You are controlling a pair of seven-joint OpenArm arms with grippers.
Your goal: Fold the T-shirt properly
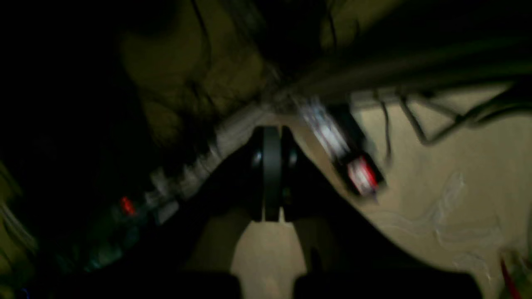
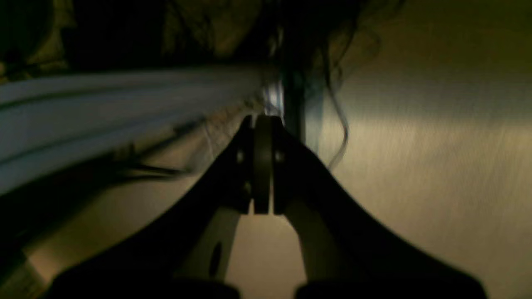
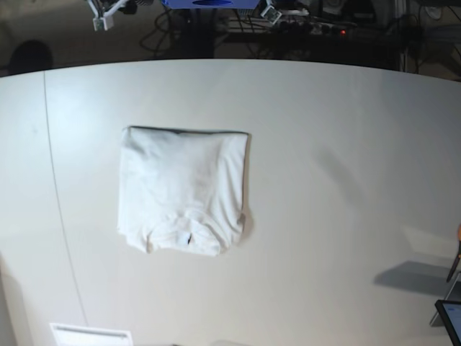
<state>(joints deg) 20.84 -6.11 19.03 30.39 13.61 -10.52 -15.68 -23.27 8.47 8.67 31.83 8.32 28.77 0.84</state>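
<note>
The white T-shirt (image 3: 180, 187) lies folded into a compact rectangle on the off-white table (image 3: 338, 166), left of centre in the base view. Its collar (image 3: 186, 235) faces the near edge. Neither wrist view shows the shirt. The left gripper (image 1: 272, 137) is shut with nothing between its jaws, blurred against a dim floor and cables. The right gripper (image 2: 262, 124) is also shut and empty, in front of a pale blurred rail and dark surroundings. Both grippers are away from the shirt.
A thin seam (image 3: 54, 202) runs down the table's left side. A white slotted piece (image 3: 90, 335) sits at the near edge, and a dark screen corner (image 3: 450, 317) at the lower right. Cables and equipment (image 3: 317, 25) crowd the floor behind the far edge.
</note>
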